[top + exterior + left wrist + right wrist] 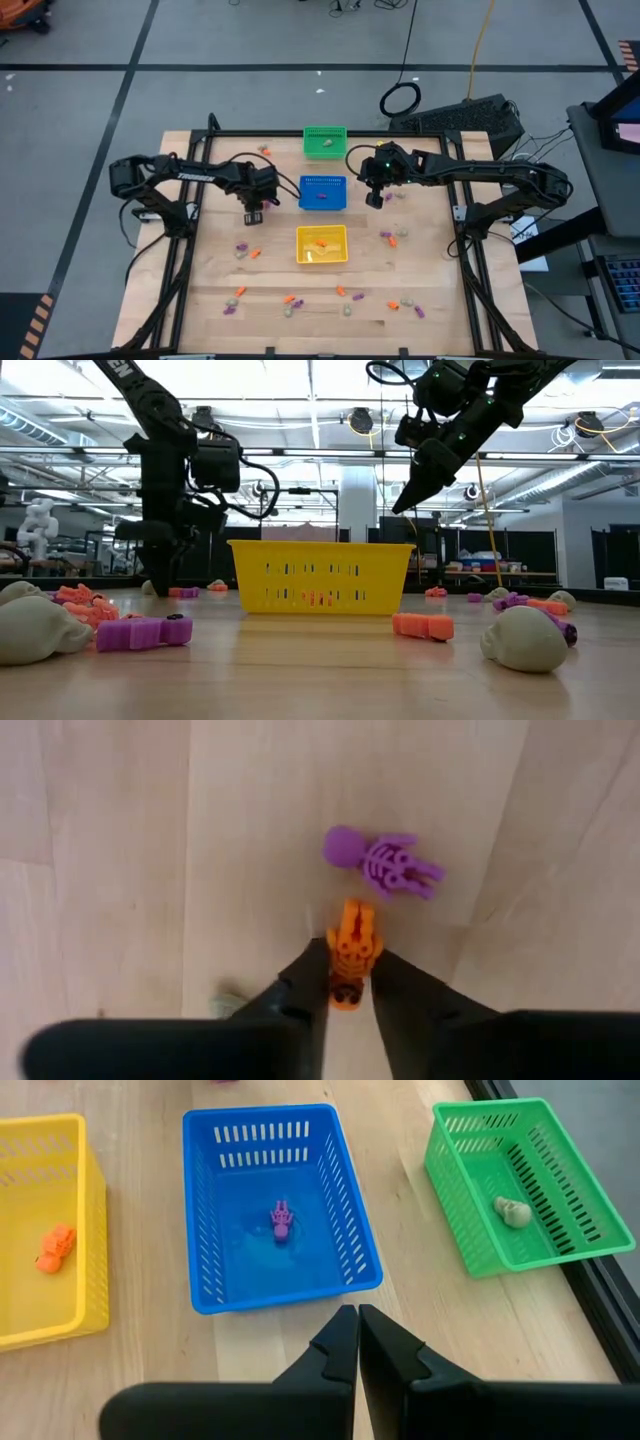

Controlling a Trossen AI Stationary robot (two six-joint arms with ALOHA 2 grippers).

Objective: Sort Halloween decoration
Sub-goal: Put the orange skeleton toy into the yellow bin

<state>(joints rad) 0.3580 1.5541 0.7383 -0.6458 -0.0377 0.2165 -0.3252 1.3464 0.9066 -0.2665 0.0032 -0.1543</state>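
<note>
left gripper [345, 982]: low over bare wood left of the blue basket [323, 192], fingers pinching an orange skeleton [350, 950]; purple skeleton [385, 863] just beyond.
right gripper [357, 1342]: fingers pressed together, raised beside the blue basket's right edge.
baskets: purple trinket [282, 1219] in blue, pale skull [512, 1211] in green basket [525, 1183], orange trinket [55, 1247] in yellow basket [45, 1230].
open room: loose trinkets [290, 299] scattered near the table's front edge.

Two dark robot arms reach inward toward a blue basket [323, 192]. The left gripper [345, 982], left of the basket, points down with fingers clamped on an orange skeleton trinket [351, 948]. The right gripper [357, 1342], right of the basket, hangs raised, fingertips pressed together, holding nothing.
</note>
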